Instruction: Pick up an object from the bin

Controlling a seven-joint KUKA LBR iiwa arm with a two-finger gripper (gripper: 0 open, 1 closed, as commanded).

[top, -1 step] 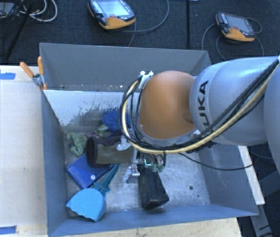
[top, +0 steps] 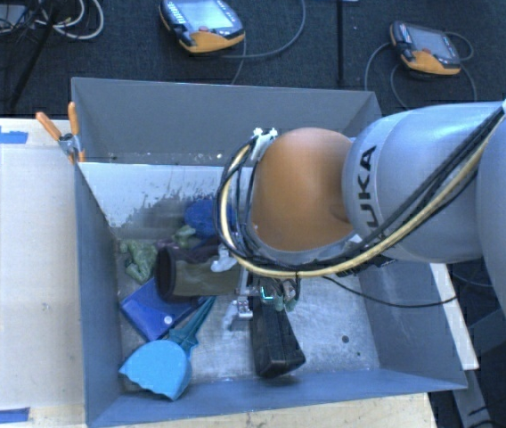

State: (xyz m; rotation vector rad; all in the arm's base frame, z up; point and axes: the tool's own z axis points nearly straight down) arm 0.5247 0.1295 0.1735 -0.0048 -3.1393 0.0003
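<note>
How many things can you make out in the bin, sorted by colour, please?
Blue: 3 (round blue thing, dark-blue flat block, light-blue piece)
Teal: 1 (pointed teal piece)
Grey-green: 2 (small lump, second small lump)
Dark brown: 1 (dark cylinder)
Black: 1 (black block)
Total: 8 in view

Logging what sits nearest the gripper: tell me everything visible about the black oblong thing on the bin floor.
The black oblong thing is a matte block with rounded corners, perhaps rubber or plastic. It lies on the bin floor, near the view's lower wall, long axis slightly slanted. Its upper end reaches under the gripper; whether they touch cannot be told. No other bin thing touches it.
</note>
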